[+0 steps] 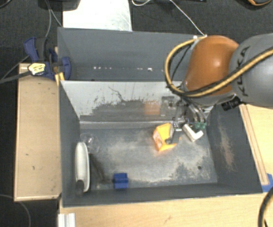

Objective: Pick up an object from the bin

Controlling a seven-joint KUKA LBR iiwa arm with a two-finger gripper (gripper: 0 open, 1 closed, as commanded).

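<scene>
Gripper (178, 126) is low over the mid-right floor of the grey bin (127, 56), right at the upper-right edge of a small yellow block (163, 138) with an orange face. Can't tell whether it's spread or pinching. Dark lettering on the grey arm link (264, 72) reads like KUKA, partly behind a cable. A white oblong thing (81, 167) and a small blue block (120, 180) lie well apart, front-left.

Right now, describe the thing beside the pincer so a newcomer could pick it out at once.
Find the grey metal bin; right of its middle, the pincer hangs under the arm's orange cover. Just left of it is a small yellow block. It is the sole yellow thing: the blue block sits near the front wall, the long white thing along the left wall.
</scene>
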